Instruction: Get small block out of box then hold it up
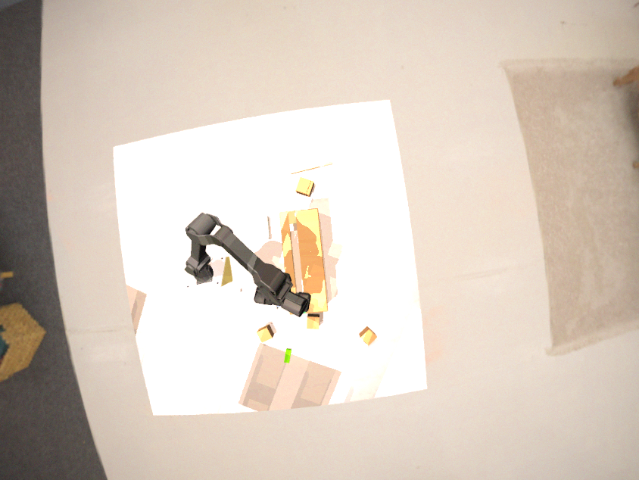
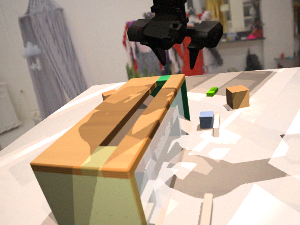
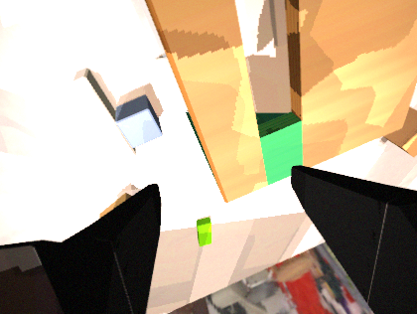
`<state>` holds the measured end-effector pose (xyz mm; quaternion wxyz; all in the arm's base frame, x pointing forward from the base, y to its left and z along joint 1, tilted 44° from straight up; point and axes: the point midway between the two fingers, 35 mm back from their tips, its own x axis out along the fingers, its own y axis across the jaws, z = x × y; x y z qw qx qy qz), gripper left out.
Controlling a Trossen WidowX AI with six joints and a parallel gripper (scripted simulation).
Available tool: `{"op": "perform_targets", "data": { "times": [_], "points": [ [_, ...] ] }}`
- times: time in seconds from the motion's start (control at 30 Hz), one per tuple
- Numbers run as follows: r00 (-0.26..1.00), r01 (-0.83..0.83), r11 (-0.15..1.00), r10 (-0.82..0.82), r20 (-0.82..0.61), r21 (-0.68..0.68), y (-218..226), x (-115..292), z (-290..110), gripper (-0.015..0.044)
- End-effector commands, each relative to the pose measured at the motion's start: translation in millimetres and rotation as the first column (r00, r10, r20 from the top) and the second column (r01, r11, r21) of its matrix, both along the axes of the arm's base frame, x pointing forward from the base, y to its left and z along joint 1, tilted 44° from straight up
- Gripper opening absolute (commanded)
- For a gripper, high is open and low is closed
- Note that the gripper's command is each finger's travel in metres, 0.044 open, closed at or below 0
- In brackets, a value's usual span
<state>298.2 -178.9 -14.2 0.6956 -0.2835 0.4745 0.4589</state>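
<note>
Hovering above the box's (image 2: 135, 113) green end, tool (image 2: 178, 59) parted, clamping nothing. Blue block (image 2: 206, 119) out on the worktop (image 2: 254, 135), toward ten o'clock of the tool in wrist view, just beside the box.

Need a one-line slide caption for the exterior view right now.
Open, empty hand hovers above the green end of the slotted wooden box; blue block sits on the table beside it.
</note>
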Motion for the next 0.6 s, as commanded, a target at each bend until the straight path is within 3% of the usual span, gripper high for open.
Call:
{"op": "perform_targets", "data": {
  "times": [0.0,0.13,0.3,0.43,0.57],
  "points": [
    [0.962,0.266,0.963,-0.261,-0.084,0.043,-4.1,-4.2,0.2,0.0285],
    [0.801,0.580,0.811,-0.552,-0.232,0.072,-6.4,-8.5,-3.2,0.0285],
    [0.404,0.897,0.442,-0.797,-0.449,0.022,-9.0,-14.3,-7.9,0.0285],
    [0.014,0.991,0.088,-0.809,-0.588,-0.098,-11.1,-18.9,-11.3,0.0285],
    [-0.331,0.943,-0.215,-0.673,-0.662,-0.253,-13.1,-23.4,-14.5,0.0285]
  ]
}}
